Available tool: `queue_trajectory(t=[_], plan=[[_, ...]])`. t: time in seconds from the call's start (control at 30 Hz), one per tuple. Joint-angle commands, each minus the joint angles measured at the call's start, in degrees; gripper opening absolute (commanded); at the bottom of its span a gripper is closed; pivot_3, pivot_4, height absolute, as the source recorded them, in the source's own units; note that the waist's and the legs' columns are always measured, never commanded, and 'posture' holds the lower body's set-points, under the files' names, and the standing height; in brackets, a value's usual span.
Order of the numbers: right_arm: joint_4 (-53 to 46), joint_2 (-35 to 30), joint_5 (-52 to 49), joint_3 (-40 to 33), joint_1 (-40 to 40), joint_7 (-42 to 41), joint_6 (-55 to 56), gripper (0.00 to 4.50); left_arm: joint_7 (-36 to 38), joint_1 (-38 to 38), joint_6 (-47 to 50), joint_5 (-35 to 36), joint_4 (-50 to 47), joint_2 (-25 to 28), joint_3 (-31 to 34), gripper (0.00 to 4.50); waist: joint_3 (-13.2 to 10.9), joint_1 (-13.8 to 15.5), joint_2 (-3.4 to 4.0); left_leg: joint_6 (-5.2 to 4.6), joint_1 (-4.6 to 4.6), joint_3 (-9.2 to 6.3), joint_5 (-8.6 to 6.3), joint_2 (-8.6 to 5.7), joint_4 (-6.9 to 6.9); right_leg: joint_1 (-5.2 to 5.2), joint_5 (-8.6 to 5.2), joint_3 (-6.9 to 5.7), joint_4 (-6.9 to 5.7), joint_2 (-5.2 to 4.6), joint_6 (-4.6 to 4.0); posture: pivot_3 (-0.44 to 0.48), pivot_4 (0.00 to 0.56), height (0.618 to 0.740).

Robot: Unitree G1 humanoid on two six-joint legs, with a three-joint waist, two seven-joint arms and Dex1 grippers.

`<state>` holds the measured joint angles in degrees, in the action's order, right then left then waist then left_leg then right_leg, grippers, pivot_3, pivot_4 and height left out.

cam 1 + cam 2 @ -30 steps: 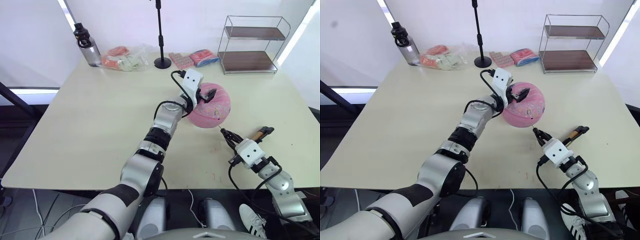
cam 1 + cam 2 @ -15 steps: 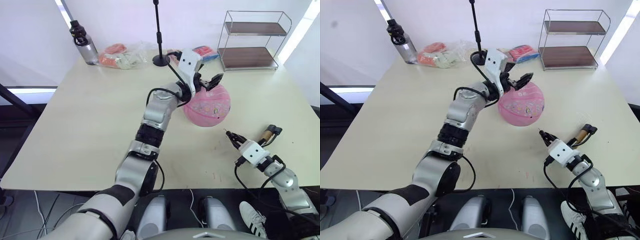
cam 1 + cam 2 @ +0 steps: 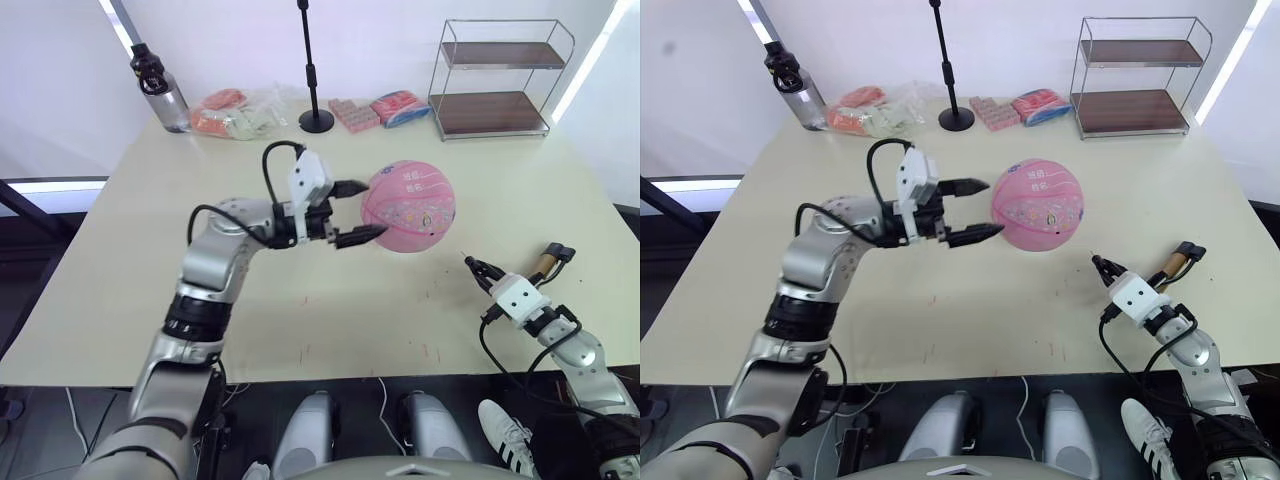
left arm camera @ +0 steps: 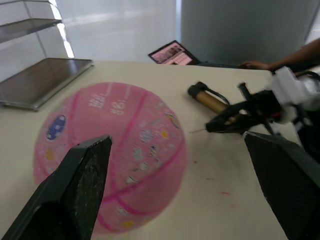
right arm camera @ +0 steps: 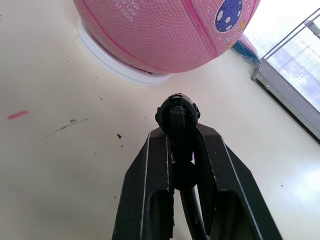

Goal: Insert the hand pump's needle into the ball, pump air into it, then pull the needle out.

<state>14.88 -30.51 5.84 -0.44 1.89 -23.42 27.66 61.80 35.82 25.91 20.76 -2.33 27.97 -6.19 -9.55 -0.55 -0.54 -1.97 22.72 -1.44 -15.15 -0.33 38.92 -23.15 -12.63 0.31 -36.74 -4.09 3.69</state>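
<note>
Left eye view, right end effector (image 3: 473,266): near edge of the tabletop (image 3: 130,260) at about 4 o'clock from the ball; its two black fingers are closed on the needle's black fitting, fingertips aimed toward the ball.
Needle (image 5: 178,111): in the right wrist view its black fitting is pinched between the fingers and points at the ball's lower side; apart from the ball; the thin pin itself is too small to make out.
Hand pump (image 3: 548,263): bronze-gold cylinder with black end cap lying on the tabletop just beyond the right end effector, at about 4 o'clock from the ball; a thin black hose shows at its end in the left wrist view.
Left end effector (image 3: 356,212): fingers spread wide apart and holding nothing, just at 9 o'clock of the ball, pointing at it; I cannot tell whether the fingertips touch it.
Ball (image 3: 409,207): pink, patterned, mid-tabletop; the right wrist view shows it seated on a white ring (image 5: 116,63).
Stand pole (image 3: 311,65): black, upright on a round base, at 11 o'clock beyond the ball.
Snack packets (image 3: 381,108): red and pink, just right of the pole's base.
Wire shelf (image 3: 496,78): two-tier, far right at 1 o'clock.
Plastic bag (image 3: 242,112): far left of the pole, with orange contents.
Water bottle (image 3: 153,86): far left corner, upright.
</note>
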Motion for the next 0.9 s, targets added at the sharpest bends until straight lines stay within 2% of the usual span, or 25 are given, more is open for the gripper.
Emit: queue_trajectory(t=[0.03, 0.17, 0.47, 0.5, 0.57, 0.67, 0.73, 0.8, 0.83, 0.9], plan=[[1.9, -1.0, -2.0, -1.9, 1.4, -0.3, 1.5, 0.08, 6.3, -5.4, -0.9, 3.9, -5.8, 5.8, 2.4, 4.50, 0.0, -0.2, 0.02, 0.00, -0.03, 0.07, 0.00, 0.02, 0.00, -0.02, -0.09, 0.09, -0.01, 0.01, -0.16, 0.000, 0.150, 0.740], [3.5, -1.6, -2.5, -2.2, 2.6, -0.7, 1.8, 0.08, 8.7, -10.4, -0.2, 7.0, -9.8, 9.0, 3.8, 4.50, -0.1, -0.1, -0.02, -0.01, -0.03, 0.15, 0.00, 0.13, -0.02, -0.08, -0.10, 0.18, -0.05, 0.02, -0.18, 0.000, 0.150, 0.740], [0.7, -2.3, -9.7, -3.7, 2.3, -6.0, -1.6, 0.08, 8.2, -14.7, -2.6, 7.6, -11.5, 10.0, 4.7, 4.50, -0.1, -0.2, -0.02, -0.01, -0.05, 0.19, 0.00, 0.19, -0.02, -0.07, -0.09, 0.21, -0.05, 0.04, -0.18, 0.000, 0.150, 0.740], [0.2, -2.4, -10.3, -3.9, 2.1, -6.5, -2.1, 0.88, 8.2, -14.8, -2.7, 7.6, -11.4, 10.0, 4.7, 4.50, -0.1, -0.2, -0.02, -0.02, -0.05, 0.19, 0.00, 0.22, -0.02, -0.07, -0.09, 0.21, -0.05, 0.04, -0.18, 0.000, 0.150, 0.740], [-3.7, -2.9, -13.2, -5.2, 0.7, -7.9, -4.8, 1.34, 8.1, -15.7, -3.2, 7.6, -11.5, 9.9, 4.7, 4.50, -0.1, -0.1, 0.00, -0.01, -0.05, 0.20, 0.00, 0.23, -0.02, -0.07, -0.09, 0.21, -0.05, 0.04, -0.19, 0.000, 0.150, 0.740], [-9.6, -4.1, -18.3, -7.0, -2.4, -11.0, -9.2, 2.79, 7.8, -16.6, -3.4, 8.2, -12.0, 9.7, 4.8, 4.50, -0.1, -0.1, 0.02, -0.02, -0.04, 0.21, -0.01, 0.28, -0.02, -0.08, -0.09, 0.22, -0.05, 0.04, -0.18, 0.000, 0.150, 0.740], [-12.7, -5.6, -20.3, -8.5, -5.0, -12.7, -11.0, 3.35, 7.7, -16.9, -3.5, 8.5, -12.0, 9.6, 4.9, 4.50, -0.1, 0.0, 0.03, -0.03, -0.04, 0.23, -0.01, 0.30, -0.02, -0.08, -0.08, 0.21, -0.05, 0.04, -0.17, 0.000, 0.150, 0.740], [-14.9, -6.5, -22.1, -10.1, -7.2, -14.1, -12.4, 4.23, 7.7, -17.1, -3.9, 8.5, -11.7, 9.7, 5.0, 4.50, -0.1, 0.1, 0.03, -0.04, -0.04, 0.25, -0.02, 0.32, -0.02, -0.08, -0.09, 0.21, -0.04, 0.04, -0.18, 0.000, 0.150, 0.740], [-15.8, -6.8, -23.5, -11.0, -8.4, -14.9, -13.3, 4.44, 7.8, -17.3, -4.6, 8.0, -11.2, 9.9, 5.0, 4.50, -0.1, 0.1, 0.02, -0.04, -0.04, 0.27, -0.02, 0.34, -0.02, -0.08, -0.09, 0.21, -0.04, 0.05, -0.18, 0.000, 0.150, 0.740], [-16.9, -7.7, -25.1, -12.6, -10.6, -16.6, -14.5, 4.44, 7.9, -17.7, -5.6, 7.5, -10.3, 10.2, 5.2, 4.50, -0.1, 0.0, 0.02, -0.04, -0.07, 0.34, -0.02, 0.38, -0.02, -0.08, -0.09, 0.25, -0.04, 0.07, -0.18, 0.000, 0.150, 0.740]])
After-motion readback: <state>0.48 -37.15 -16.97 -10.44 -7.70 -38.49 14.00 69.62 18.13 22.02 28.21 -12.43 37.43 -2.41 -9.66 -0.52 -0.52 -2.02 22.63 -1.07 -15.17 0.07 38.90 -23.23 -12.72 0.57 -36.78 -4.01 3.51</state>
